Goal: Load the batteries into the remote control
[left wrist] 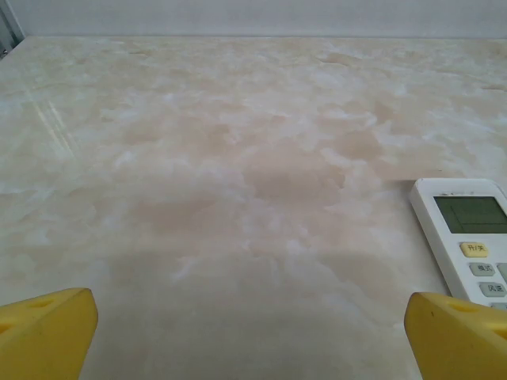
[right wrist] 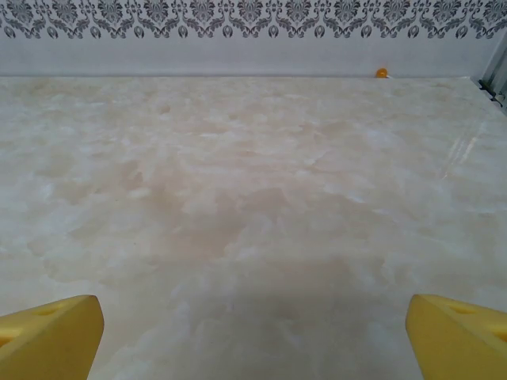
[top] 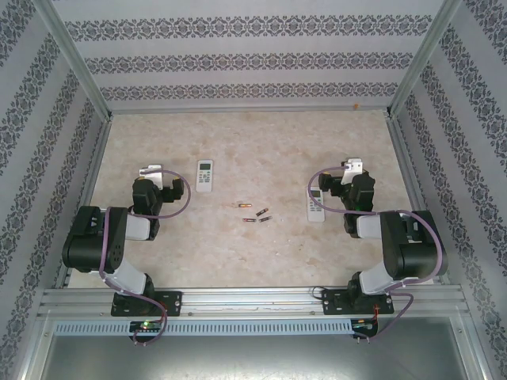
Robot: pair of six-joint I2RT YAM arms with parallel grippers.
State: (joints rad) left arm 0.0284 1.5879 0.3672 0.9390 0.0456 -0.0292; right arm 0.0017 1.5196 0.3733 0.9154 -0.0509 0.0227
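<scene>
Several batteries (top: 257, 213), tiny dark cylinders with coppery parts, lie loose at the table's middle between the two arms. One white remote control (top: 204, 175) lies face up just right of my left gripper (top: 150, 170); in the left wrist view the remote control (left wrist: 469, 237) shows its screen and buttons beside the right fingertip (left wrist: 458, 336). A second white remote control (top: 317, 207) lies partly under my right arm. My left gripper (left wrist: 249, 340) stands open over bare table. My right gripper (top: 352, 166) (right wrist: 253, 336) is open too, with nothing between its yellow fingertips (right wrist: 49, 336).
The marble-look table (top: 253, 142) is walled by patterned panels and metal posts on three sides. A small orange thing (top: 357, 105) sits at the back wall, small orange thing (right wrist: 382, 73) far ahead of the right gripper. An aluminium rail (top: 253, 301) runs along the near edge.
</scene>
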